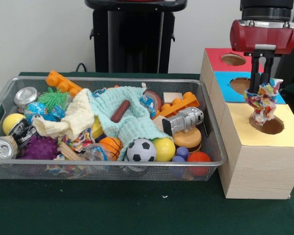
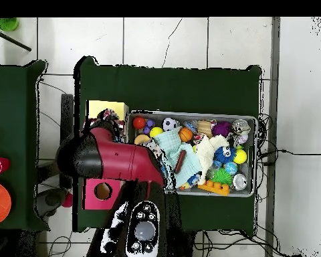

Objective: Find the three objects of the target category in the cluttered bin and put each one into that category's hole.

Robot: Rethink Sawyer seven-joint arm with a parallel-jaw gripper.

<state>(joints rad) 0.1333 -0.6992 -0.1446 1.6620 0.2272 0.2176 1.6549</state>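
My gripper [image 1: 261,89] is shut on a scrunched multicolour fabric piece [image 1: 262,105]. It holds the piece over the round dark hole [image 1: 270,126] of the yellow-topped wooden box [image 1: 255,147], and the piece's lower end hangs at the hole's rim. The wire mesh bin [image 1: 213,142] stands to the left, full of toys. A bit of patterned fabric [image 1: 81,143] peeks out under the pale-yellow cloth [image 1: 71,120]. In the overhead view my arm [image 2: 113,159] covers most of the boxes; the yellow top [image 2: 104,108] and the bin [image 2: 190,115] show.
The blue-topped box's opening [image 1: 240,84] and the red-topped box's opening [image 1: 233,59] lie behind the yellow box. The bin holds a mint-green cloth [image 1: 132,122], a soccer ball [image 1: 141,150], cans [image 1: 2,147], orange bricks [image 1: 180,105] and balls.
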